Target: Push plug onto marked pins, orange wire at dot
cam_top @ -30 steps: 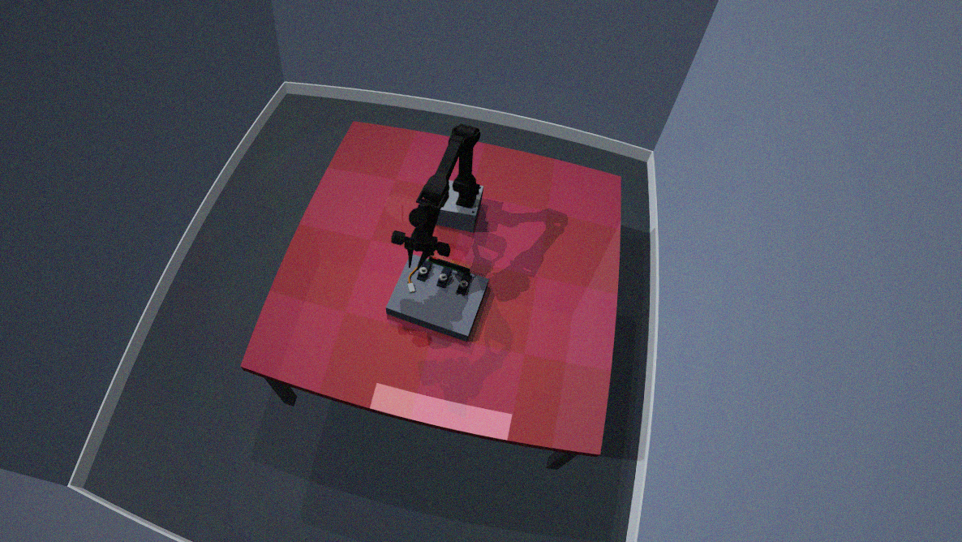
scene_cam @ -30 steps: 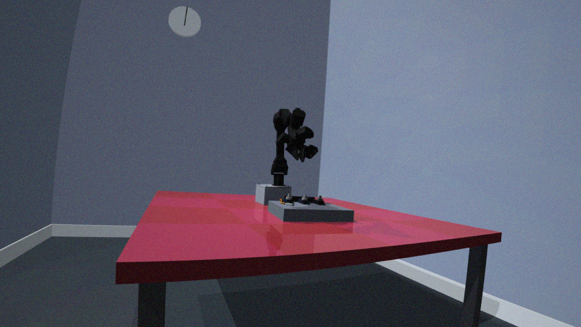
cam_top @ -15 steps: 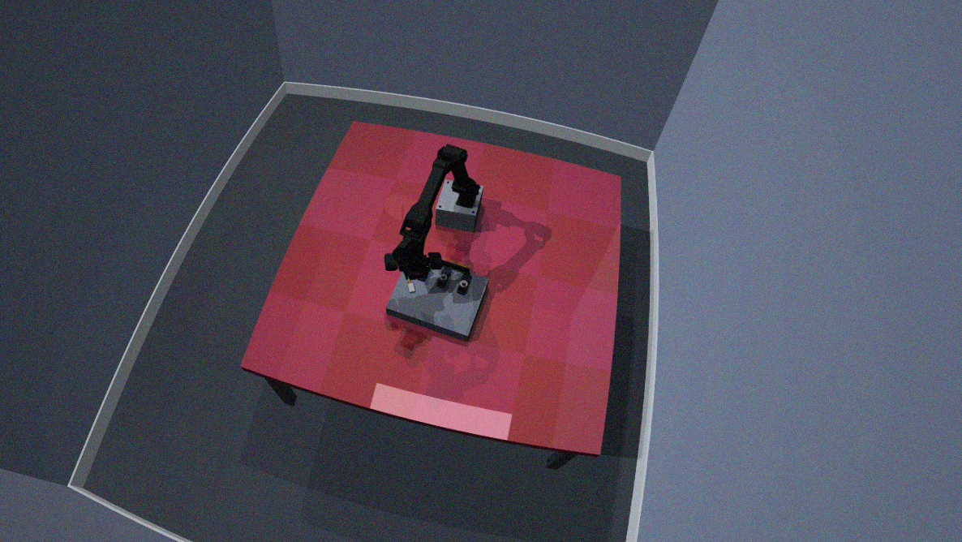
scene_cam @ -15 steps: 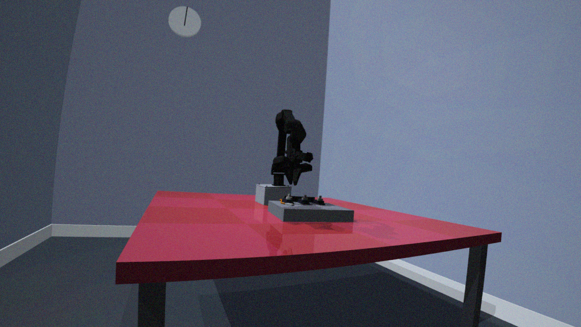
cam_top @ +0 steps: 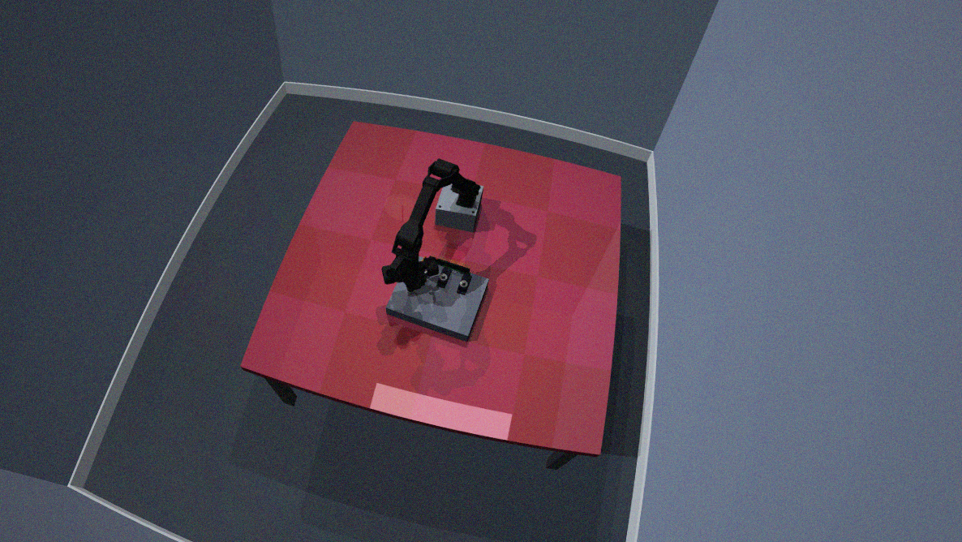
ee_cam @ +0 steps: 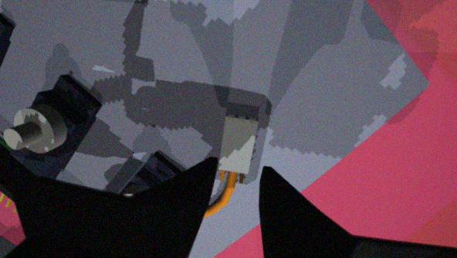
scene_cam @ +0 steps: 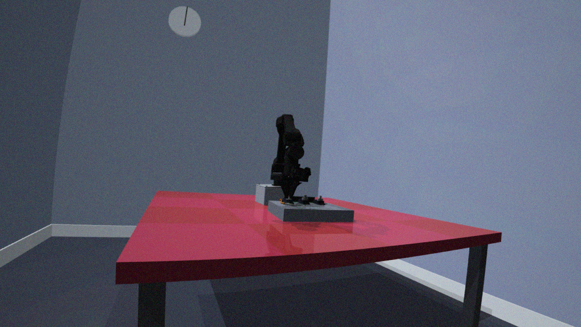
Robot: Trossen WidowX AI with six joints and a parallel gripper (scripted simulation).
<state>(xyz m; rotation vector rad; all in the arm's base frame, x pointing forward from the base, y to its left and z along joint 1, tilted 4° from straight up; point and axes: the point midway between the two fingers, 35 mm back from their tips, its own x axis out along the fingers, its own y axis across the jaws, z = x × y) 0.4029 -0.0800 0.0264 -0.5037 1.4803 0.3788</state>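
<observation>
The pale flat plug point(ee_cam: 238, 144) lies on the grey block point(cam_top: 437, 312) point(scene_cam: 319, 215) point(ee_cam: 320, 116). In the wrist view its lead point(ee_cam: 230, 189) leaves the end nearer my fingers and curves left, mostly orange, with a brown wire stub beside it. Small dark marks show at the far end. My gripper point(ee_cam: 241, 162) point(scene_cam: 287, 198) is partly open and empty, low over the block, its two tips apart just at the lead end of the plug. The plug is hidden behind the arm in the top view. The coloured band and dot cannot be made out.
Dark servo-like bodies with round metal tops point(cam_top: 443, 277) point(scene_cam: 320, 198) point(ee_cam: 35, 129) stand left of the plug in the wrist view. A black strip point(cam_top: 452, 264) runs along the block's arm-side edge. Yellow pins point(ee_cam: 8, 201) show at the wrist view's left. The red table point(cam_top: 572, 376) surrounds the block.
</observation>
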